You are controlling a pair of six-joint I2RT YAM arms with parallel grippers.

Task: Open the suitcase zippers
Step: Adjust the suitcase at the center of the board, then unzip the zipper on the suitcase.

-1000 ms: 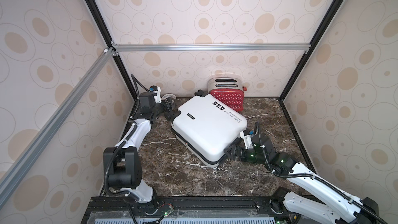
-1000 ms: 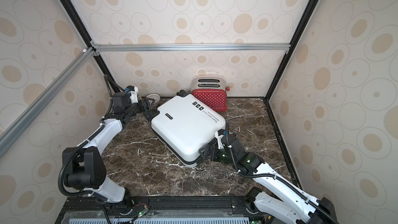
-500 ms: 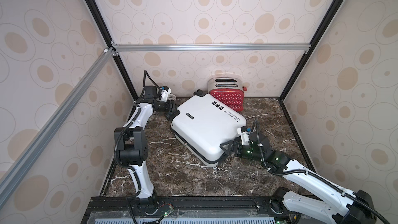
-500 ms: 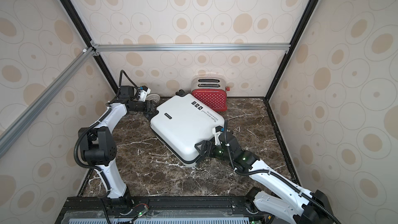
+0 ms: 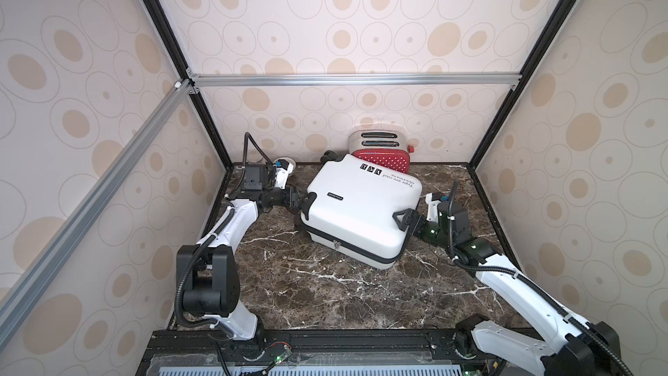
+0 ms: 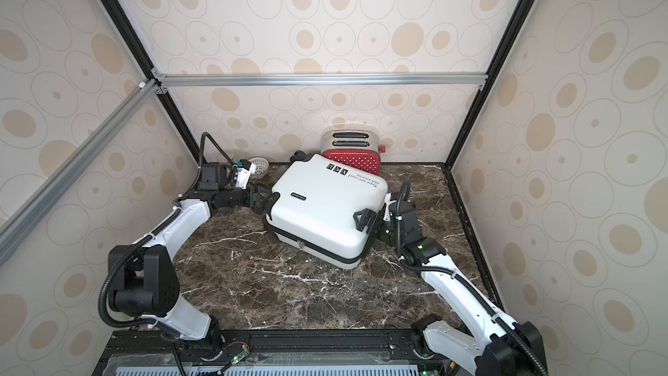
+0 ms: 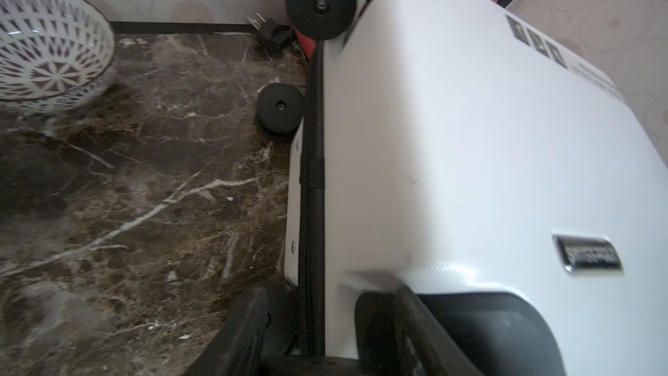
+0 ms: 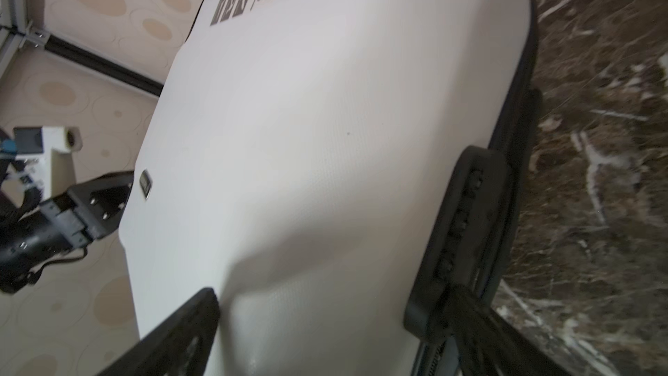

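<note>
The small white hard-shell suitcase (image 5: 361, 211) with black wheels and trim is lying face up and askew on the dark brown marble worktop (image 5: 325, 283), in its far half. Its far side is sitting close against the red polka-dot toaster (image 5: 383, 155) at the far edge; whether they are touching I cannot tell. The thin black zipper track (image 7: 305, 211) is running closed between the shells, and the small silvery pull tabs (image 5: 336, 244) are hanging midway along the near side. The left tool (image 5: 303, 198) is straddling the case's left, wheeled corner, fingers on either side of the seam; whether it is clamping I cannot tell. The right tool (image 5: 404, 221) is standing wide apart over the right edge, one finger lying over the top face, the other beside the black side handle (image 8: 470, 218). A white patterned bowl (image 7: 50, 48) is sitting in the far left corner.
</note>
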